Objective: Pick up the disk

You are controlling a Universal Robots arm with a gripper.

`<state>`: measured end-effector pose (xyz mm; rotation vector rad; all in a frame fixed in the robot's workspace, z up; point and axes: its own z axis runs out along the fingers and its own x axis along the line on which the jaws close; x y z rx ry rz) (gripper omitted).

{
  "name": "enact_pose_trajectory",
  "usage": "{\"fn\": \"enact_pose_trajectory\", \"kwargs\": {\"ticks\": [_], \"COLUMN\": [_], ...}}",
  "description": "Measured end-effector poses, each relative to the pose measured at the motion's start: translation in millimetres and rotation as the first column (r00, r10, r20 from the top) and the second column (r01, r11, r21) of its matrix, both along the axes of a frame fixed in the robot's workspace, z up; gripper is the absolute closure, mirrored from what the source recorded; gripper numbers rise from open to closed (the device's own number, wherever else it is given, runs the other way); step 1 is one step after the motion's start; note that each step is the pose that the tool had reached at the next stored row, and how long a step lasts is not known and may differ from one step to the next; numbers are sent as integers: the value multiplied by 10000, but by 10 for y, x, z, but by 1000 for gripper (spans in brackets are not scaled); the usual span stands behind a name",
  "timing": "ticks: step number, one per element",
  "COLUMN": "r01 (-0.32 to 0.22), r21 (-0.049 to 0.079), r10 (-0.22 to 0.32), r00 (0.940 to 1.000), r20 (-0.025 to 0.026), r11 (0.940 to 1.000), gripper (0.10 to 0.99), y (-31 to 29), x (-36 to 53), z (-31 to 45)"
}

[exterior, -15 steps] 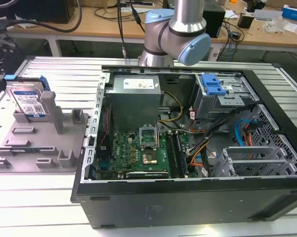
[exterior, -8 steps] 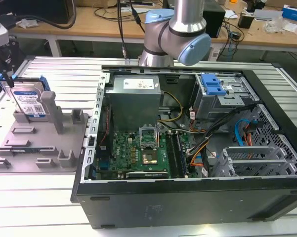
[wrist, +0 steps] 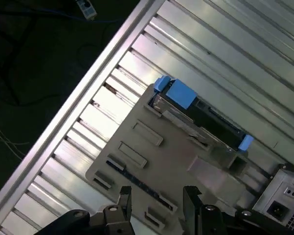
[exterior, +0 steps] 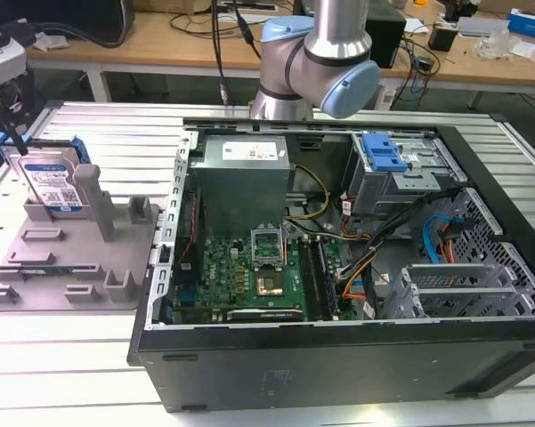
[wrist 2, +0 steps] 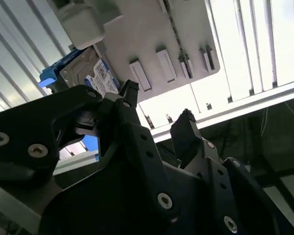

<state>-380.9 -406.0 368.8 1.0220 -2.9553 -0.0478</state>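
1. Showing the gripper [wrist 2: 159, 105] [wrist: 157, 196] in both wrist views with its two black fingers [wrist 2: 137, 137] spread well apart; clamping nothing and touching nothing.
2. Hanging over the grey holder [wrist: 151, 156] and clear of it, with the fingertips [wrist: 123, 199] pointing towards its flat base plate.
3. Finding the disk [exterior: 49, 182] in the upper left of the frame in the exterior view, standing upright on its edge in a slot of the holder [exterior: 71, 258], apart from the gripper.
4. Seeing the same disk [wrist: 210, 125] edge-on in the first wrist view, between blue rail ends, and its labelled face [wrist 2: 95, 76] in the second wrist view, partly hidden behind a finger.
5. Standing just beside the disk, on the side towards the exterior view's right: a tall grey post [exterior: 90, 196], with a shorter post [exterior: 141, 211] further along.
6. Lying well apart, across the centre and right of the exterior view: an open computer case [exterior: 338, 360] on its side, holding a green motherboard [exterior: 240, 267], a grey power supply [exterior: 245, 178] and a blue-handled drive cage [exterior: 383, 156].
7. Rising at the top centre of the exterior view: the robot arm [exterior: 325, 53], silver tube with pale blue joint caps.
8. Resting everything on a ribbed aluminium table [exterior: 62, 378]: matte moulded plastic for the holder, a silver face with a blue-and-white label and blue plastic rails for the disk, black bolted plates for the gripper.
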Motion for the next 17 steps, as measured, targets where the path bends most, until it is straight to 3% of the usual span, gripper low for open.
{"fn": "enact_pose_trajectory", "kwargs": {"ticks": [5,10,11,14,15,17], "r01": [-1077,-2173,-2406,-3407,-3753,-4094], "r21": [-22,-23,-24,-29,-36,-43], "r10": [1077,2173,2406,3407,3753,4094], "r00": [9942,9761,9706,9402,9269,9123], "r20": [0,-1,-1,-2,-4,-8], "r11": [9942,9761,9706,9402,9269,9123], "gripper": [545,545,545,545,545,545], "y": [0,0,0,0,0,0], "x": [0,0,0,0,-1,0], "z": [-2,-5,-6,-9,-11,-13]}}
